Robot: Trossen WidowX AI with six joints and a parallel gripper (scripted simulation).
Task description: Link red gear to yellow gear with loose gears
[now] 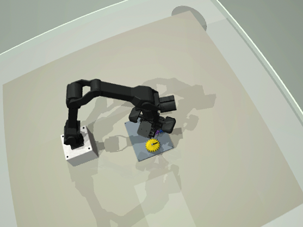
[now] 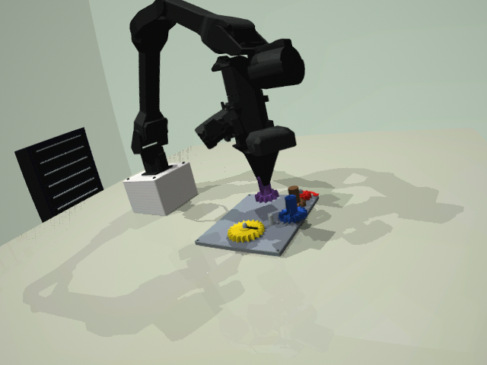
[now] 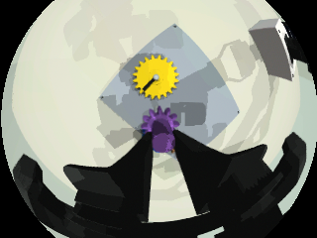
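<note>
My gripper (image 2: 265, 182) (image 3: 161, 135) is shut on the handle of the purple gear (image 2: 266, 195) (image 3: 160, 119). It holds the gear, slightly tilted, above the grey board (image 1: 141, 153) (image 2: 216, 236) (image 3: 213, 94). The yellow gear (image 1: 149, 147) (image 2: 240, 233) (image 3: 163, 88) with the black stripe sits on the board. The blue gear (image 2: 291, 215) with its upright handle stands near the board's edge. A grey peg (image 2: 271, 219) stands bare between the blue and yellow gears. The brown gear's handle (image 2: 293, 191) and the red gear (image 2: 304, 195) are behind the blue gear, partly hidden.
The white base block (image 1: 77, 154) (image 2: 173, 196) (image 3: 271, 50) carries the arm, to the left of the board in the top view. The blue and brown handles stick up close beside the held gear. A black slatted panel (image 2: 66, 172) stands at the far left.
</note>
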